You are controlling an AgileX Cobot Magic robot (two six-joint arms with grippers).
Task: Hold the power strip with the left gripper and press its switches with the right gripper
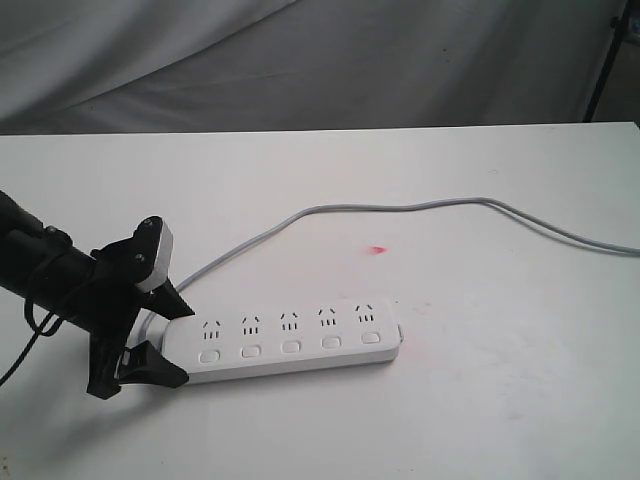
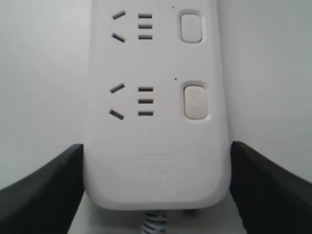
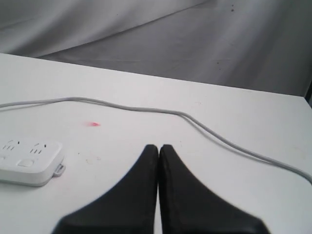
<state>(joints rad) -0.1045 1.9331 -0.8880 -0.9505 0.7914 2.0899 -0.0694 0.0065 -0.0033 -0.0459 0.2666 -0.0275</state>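
Observation:
The white power strip [image 1: 300, 325] lies flat on the white table, outlets and switches [image 1: 290, 347] facing up. My left gripper [image 1: 172, 345] straddles its cord end, one black finger against each long side, shut on it. In the left wrist view the strip [image 2: 151, 63] fills the gap between the fingers [image 2: 44, 190], and two switches [image 2: 195, 101] show. My right gripper [image 3: 159, 146] is shut and empty above bare table. The strip's far end [image 3: 29, 161] lies well off to one side of it. The right gripper is out of the exterior view.
The grey cord [image 1: 400, 208] loops from the strip's left end across the table and off the right edge. It also crosses ahead of the right gripper [image 3: 146, 109]. A small red spot [image 1: 377, 249] marks the table. Grey cloth [image 1: 320, 60] hangs behind.

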